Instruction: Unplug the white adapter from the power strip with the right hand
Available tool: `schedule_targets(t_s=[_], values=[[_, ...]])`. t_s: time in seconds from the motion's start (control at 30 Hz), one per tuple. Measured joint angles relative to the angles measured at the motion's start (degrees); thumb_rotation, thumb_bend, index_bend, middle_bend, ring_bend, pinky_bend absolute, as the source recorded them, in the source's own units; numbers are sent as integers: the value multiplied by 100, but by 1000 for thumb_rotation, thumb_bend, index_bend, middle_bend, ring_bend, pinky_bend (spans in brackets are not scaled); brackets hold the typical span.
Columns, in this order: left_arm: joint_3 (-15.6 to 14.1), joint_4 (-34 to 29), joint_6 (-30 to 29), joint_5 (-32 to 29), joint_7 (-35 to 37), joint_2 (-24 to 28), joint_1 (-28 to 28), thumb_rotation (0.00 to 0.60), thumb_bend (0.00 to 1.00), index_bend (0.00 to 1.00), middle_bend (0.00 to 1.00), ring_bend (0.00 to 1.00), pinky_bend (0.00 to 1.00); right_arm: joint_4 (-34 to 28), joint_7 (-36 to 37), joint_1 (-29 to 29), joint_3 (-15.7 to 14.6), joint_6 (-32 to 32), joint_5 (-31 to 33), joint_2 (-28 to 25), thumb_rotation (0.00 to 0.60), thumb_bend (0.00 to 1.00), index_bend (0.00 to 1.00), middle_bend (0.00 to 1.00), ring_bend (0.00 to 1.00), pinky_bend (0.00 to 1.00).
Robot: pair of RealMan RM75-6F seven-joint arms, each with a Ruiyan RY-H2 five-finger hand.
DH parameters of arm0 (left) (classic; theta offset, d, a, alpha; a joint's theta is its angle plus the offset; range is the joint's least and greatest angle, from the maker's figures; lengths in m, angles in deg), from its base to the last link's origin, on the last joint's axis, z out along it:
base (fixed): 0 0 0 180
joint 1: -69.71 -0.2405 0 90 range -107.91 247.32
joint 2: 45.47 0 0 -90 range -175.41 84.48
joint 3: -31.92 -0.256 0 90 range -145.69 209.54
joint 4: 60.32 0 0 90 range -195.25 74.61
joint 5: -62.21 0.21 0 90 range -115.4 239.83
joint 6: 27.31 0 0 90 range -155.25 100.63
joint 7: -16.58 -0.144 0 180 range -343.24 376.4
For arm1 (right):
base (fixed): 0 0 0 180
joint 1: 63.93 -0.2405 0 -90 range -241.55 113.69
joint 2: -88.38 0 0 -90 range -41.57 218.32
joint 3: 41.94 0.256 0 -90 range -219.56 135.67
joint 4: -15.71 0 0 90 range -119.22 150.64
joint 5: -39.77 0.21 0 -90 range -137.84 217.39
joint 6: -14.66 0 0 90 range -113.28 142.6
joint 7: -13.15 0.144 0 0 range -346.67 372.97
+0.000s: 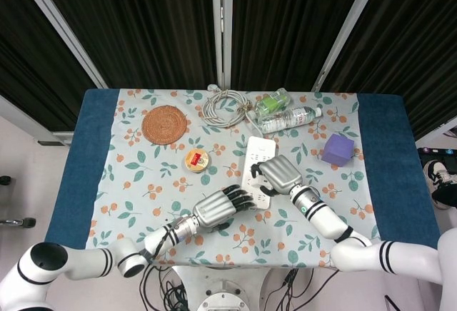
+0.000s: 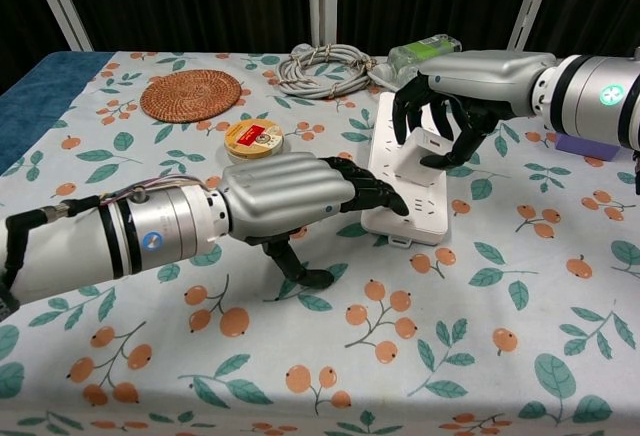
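A white power strip (image 2: pixel 405 196) lies lengthwise at the table's middle, also seen from above as the power strip (image 1: pixel 255 155). My right hand (image 2: pixel 465 91) arches over its middle and pinches the white adapter (image 2: pixel 422 150), a small block tilted and slightly raised over the strip's face. Its pins are hidden. In the head view the right hand (image 1: pixel 278 174) covers the adapter. My left hand (image 2: pixel 285 196) reaches in from the left, palm down, its fingertips (image 2: pixel 388 199) pressing on the strip's near left edge. From above, the left hand (image 1: pixel 218 207) sits beside the strip's near end.
A woven coaster (image 2: pixel 190 94) and a round yellow tin (image 2: pixel 252 138) lie to the left. A coiled grey cable (image 2: pixel 320 64) and plastic bottles (image 2: pixel 425 51) sit at the back. A purple cube (image 1: pixel 338 149) stands at the right.
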Motion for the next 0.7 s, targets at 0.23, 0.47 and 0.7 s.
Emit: schedule_targets(t_s=[0.23,0.47,0.7], values=[[17,-13,17,-47,-40,-3,11,600,260,130,165,105,117,129,-101,-212,150,-188,149,186,600,628,893,788,583,600],[23,13,42,-70,-44,-28,33,600,261,129,165,105,116,252,-396,-459,230,-327,509,417,600,628,893,788,583,600],[21,34,36,-68,-10,-32,48,600,260,130,165,105,116,250,-530,-582,290,-300,667,482,600,628,893,790,588,603]])
